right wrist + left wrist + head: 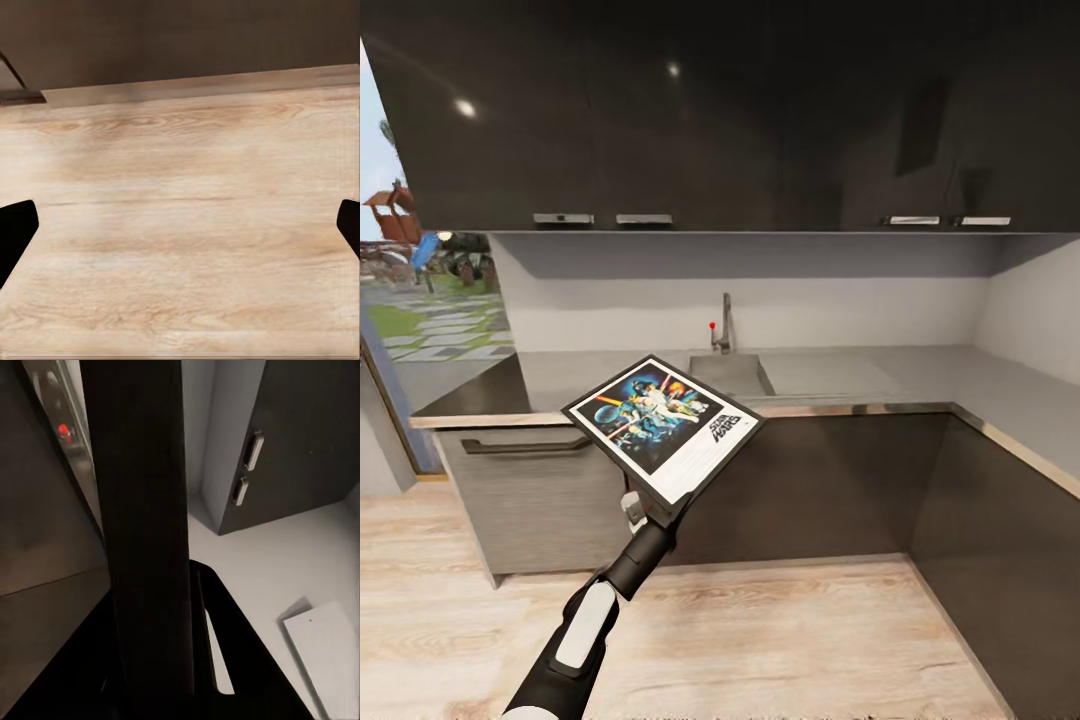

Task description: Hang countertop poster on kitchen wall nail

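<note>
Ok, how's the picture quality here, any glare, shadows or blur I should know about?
Head view: two bright glare spots on the glossy upper cabinets, a soft shadow band on the wall beneath them, and the poster reads sharp. Left wrist view: dim and blurred, the poster's dark edge up close blocking the middle. Right wrist view: evenly lit wooden floor, slightly soft, claw fingertips dark at both edges.

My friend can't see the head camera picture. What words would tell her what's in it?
The robot's left claw holds a framed Star Wars poster by its bottom corner, tilted, in front of a grey kitchen countertop with a sink, tap and dark cabinets.
</note>
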